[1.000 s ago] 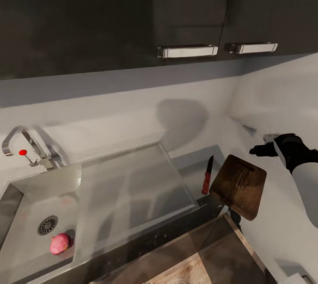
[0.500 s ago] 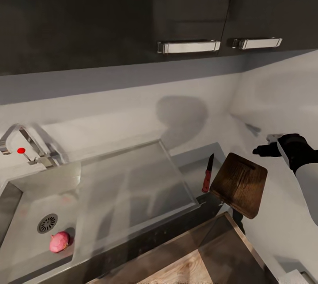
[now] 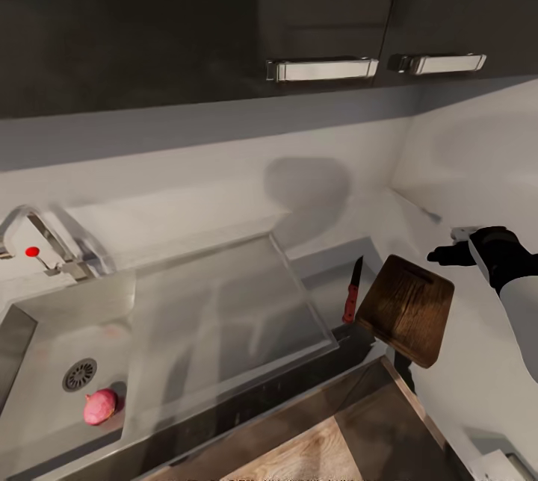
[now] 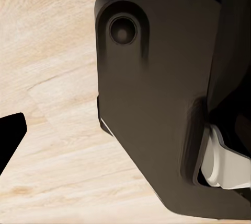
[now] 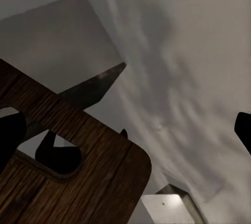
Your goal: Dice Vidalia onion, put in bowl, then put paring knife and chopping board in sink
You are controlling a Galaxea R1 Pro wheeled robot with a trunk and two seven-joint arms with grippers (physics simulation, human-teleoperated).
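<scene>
The onion (image 3: 99, 406) lies in the sink (image 3: 45, 361) near the drain. The right gripper (image 3: 441, 255) hangs with fingers apart beside the chopping board (image 3: 406, 309); the knife (image 3: 351, 293) lies just left of it. No writing can be read.

the right arm reaches in from the right edge of the head view, its white forearm ending in a black wrist. the right gripper (image 3: 442, 255) points toward the left, level, hanging in the air with nothing between its dark fingers (image 3: 447, 254). in the right wrist view the two fingertips stand far apart at opposite edges, jaws wide. in the left wrist view, a black fingertip (image 4: 9, 136) shows beside a dark robot housing (image 4: 157, 98).
</scene>
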